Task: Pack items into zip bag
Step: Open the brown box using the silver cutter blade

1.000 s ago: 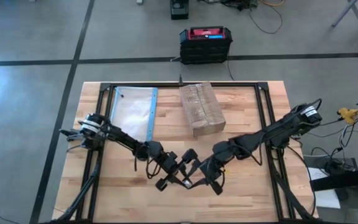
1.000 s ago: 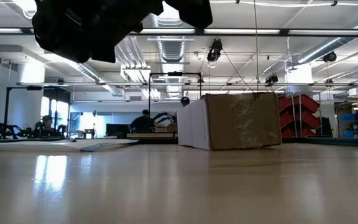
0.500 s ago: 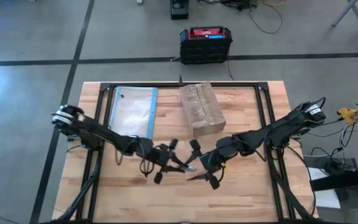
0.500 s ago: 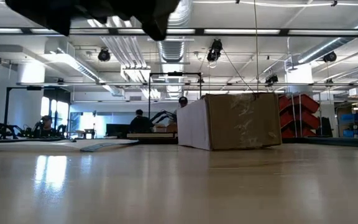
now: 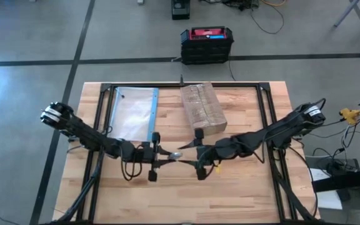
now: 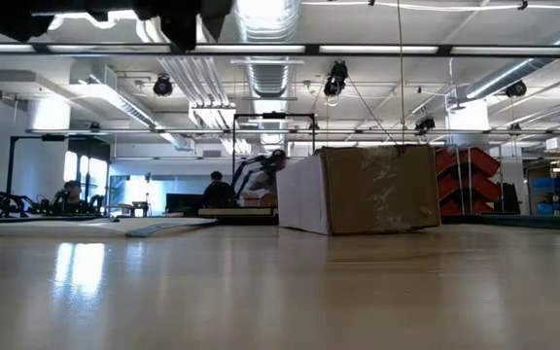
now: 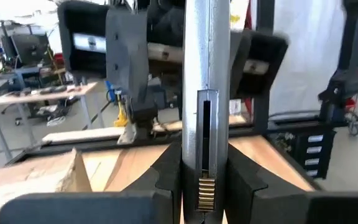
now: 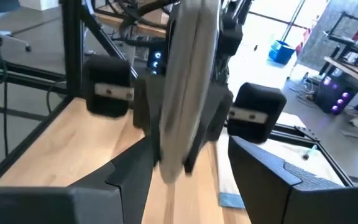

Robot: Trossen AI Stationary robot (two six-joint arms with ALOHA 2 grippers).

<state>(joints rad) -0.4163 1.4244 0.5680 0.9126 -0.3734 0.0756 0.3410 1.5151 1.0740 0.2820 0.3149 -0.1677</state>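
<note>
On the wooden surface [image 5: 242, 187] the zip bag [image 5: 133, 112] lay flat beside the cardboard box [image 5: 202, 109]. Mid-surface, the left gripper [image 5: 167, 156] pinched a slim grey tool [image 5: 175, 155] in nearly closed jaws; the facing right gripper [image 5: 189, 156] stood open around it.

wooden table [image 5: 242, 187], light planks set in a black frame, seen from above. lying flat near its far left corner: the zip bag [image 5: 133, 112], clear, its blue strip along the edge facing the table's middle. just beside it, not touching: a brown cardboard box [image 5: 202, 109], resting near the far edge at centre; in the low view the box [image 6: 363, 190] stands on the tabletop [image 6: 280, 292].
</note>
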